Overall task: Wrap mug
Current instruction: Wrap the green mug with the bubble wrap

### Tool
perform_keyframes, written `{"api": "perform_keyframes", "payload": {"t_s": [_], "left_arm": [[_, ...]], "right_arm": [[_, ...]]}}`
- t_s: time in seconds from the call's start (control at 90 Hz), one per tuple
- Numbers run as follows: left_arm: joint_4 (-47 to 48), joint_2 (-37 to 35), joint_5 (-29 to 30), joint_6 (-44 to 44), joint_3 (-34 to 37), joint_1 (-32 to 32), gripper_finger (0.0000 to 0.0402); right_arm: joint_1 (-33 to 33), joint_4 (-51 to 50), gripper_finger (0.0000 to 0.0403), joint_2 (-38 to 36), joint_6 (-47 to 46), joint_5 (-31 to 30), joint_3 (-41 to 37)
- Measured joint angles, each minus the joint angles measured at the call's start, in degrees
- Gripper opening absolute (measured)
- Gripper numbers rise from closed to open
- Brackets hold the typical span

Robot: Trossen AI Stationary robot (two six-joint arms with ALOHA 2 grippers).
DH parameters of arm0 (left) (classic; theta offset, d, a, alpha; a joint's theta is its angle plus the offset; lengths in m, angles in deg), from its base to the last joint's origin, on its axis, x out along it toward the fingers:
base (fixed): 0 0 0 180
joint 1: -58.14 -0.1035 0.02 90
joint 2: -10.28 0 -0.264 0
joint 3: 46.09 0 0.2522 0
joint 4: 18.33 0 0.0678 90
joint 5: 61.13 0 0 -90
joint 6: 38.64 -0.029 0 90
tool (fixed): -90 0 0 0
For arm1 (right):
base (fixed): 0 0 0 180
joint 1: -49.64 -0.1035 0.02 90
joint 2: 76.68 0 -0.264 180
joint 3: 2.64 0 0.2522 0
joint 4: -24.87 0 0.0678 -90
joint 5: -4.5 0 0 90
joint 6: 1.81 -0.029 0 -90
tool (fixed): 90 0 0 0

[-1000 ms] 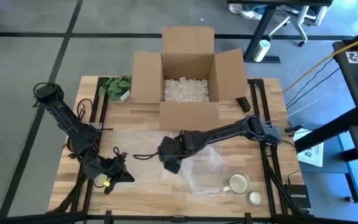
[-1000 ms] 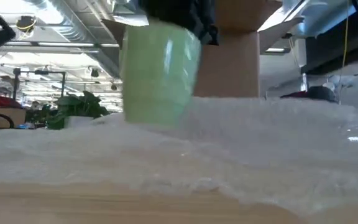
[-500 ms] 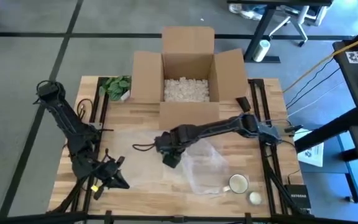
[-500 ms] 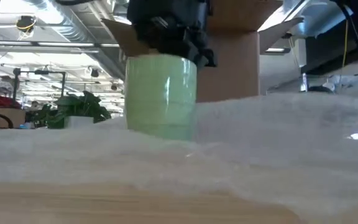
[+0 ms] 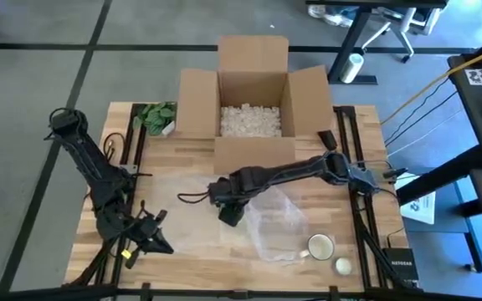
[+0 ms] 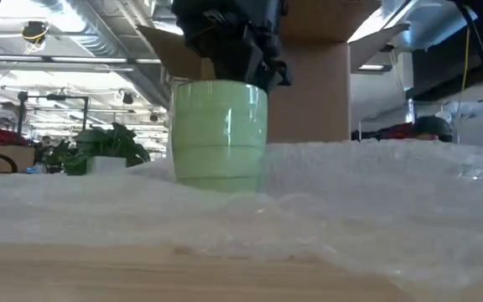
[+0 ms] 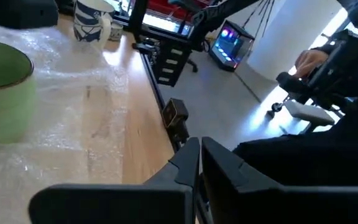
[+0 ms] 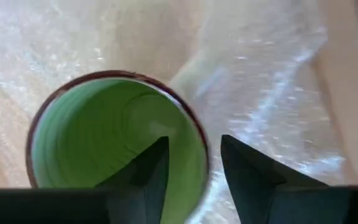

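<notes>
Right wrist view | right gripper (image 8: 188,168) straddles green mug (image 8: 114,130) rim | fingers open

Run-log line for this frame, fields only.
right claw: astride rim of green mug, upright on bubble wrap | left claw: shut, idle at front-left table edge | wrap: not started

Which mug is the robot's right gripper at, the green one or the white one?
The green ceramic mug: the right gripper straddles its rim, on the bubble wrap. The white mug stands beside a small cup near the table's edge.
</notes>
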Motion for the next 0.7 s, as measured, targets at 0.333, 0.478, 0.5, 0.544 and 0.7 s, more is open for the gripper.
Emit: {"api": "perform_keyframes", "payload": {"t_s": [0.333,0.478,0.5,0.544,0.7], "left_arm": [[1.7,0.0,0.0,-6.7,0.0,-2.7,0.0],[2.8,0.0,0.2,-6.3,0.0,-4.9,0.0],[3.2,0.0,0.3,-6.3,0.0,-5.1,0.0],[4.6,0.0,0.6,-5.8,0.0,-5.7,0.0],[8.2,0.0,0.6,-5.1,0.1,-7.5,0.0]], "right_arm": [[-4.0,-5.0,0.0133,-0.3,3.2,-12.3,13.5],[-7.9,-3.9,0.0133,-4.0,1.3,-17.0,11.9],[-8.7,-4.1,0.0133,-4.4,0.8,-17.9,11.9],[-10.5,-4.6,0.0133,-4.9,-0.6,-19.8,11.9],[-17.2,-4.6,0.0133,-5.9,-5.9,-26.8,11.9]]}}
